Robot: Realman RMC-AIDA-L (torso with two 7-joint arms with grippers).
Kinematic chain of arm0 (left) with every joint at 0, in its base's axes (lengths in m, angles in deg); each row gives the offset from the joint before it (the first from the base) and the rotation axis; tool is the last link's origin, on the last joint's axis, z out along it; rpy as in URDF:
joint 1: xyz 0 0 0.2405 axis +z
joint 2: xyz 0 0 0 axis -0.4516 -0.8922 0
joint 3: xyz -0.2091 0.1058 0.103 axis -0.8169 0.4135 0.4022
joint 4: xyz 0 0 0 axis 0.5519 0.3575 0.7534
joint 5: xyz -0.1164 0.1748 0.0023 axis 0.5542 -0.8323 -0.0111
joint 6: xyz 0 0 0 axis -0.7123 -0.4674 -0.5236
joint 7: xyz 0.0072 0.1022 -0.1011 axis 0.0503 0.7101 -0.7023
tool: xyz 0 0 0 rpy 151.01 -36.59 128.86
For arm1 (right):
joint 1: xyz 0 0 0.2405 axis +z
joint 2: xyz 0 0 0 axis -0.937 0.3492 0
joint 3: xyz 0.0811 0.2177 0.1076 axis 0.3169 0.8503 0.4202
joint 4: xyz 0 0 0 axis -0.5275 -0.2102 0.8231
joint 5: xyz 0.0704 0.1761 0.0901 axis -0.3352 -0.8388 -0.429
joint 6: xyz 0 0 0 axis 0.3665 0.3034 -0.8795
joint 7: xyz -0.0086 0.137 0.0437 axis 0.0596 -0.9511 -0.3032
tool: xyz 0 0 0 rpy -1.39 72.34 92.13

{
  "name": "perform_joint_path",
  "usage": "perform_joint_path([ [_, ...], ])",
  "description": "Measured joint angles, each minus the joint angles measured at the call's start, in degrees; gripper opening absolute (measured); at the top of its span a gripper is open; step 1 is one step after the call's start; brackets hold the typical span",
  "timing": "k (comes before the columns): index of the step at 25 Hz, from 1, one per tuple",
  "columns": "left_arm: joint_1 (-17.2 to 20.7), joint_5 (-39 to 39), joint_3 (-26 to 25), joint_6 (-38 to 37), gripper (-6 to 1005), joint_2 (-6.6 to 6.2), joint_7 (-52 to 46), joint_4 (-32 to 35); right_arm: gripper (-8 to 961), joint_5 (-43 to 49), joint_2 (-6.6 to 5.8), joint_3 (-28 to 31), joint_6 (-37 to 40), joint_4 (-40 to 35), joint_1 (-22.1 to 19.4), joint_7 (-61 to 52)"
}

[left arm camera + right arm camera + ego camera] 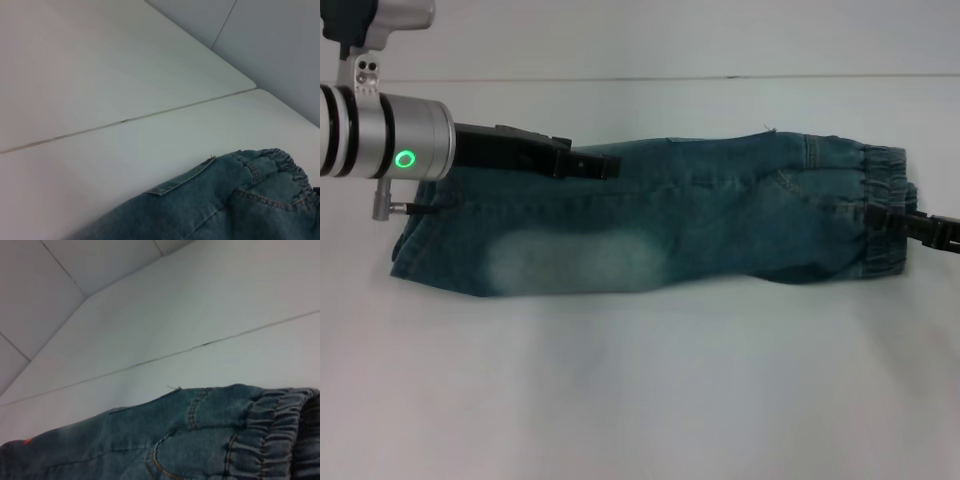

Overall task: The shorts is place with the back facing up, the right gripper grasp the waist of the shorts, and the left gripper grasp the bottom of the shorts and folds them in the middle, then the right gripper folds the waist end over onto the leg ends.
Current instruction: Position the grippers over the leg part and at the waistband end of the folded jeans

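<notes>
The blue denim shorts (650, 225) lie folded in half lengthwise on the white table, leg ends on the left and the elastic waist (882, 205) on the right. My left gripper (605, 165) hovers over the back edge of the leg half, its silver wrist above the leg ends. At the waist's right edge my right gripper (882, 221) is open at the elastic band, which lies flat. The left wrist view shows the shorts (225, 200) with the waist (285, 165) farther off. In the right wrist view the gathered waist (270, 440) is close up.
The white table (640, 400) spreads out in front of the shorts. A seam line (650, 78) crosses the surface behind them, also seen as a seam (125, 120) from the left wrist.
</notes>
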Motion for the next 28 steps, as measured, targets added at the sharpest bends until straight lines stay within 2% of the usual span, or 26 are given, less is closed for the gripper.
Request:
perform_joint_path([
  [10, -0.5, -0.2, 0.0, 0.0, 888, -0.13, 0.0, 0.0, 880, -0.3, 0.87, 0.9, 1.8, -0.2, -1.9, 0.6],
  [28, -1.0, -0.3, 0.0, 0.0, 887, -0.70, -0.1, -0.5, 866, 0.0, 1.04, 1.1, 1.8, 0.8, -2.5, 1.4],
])
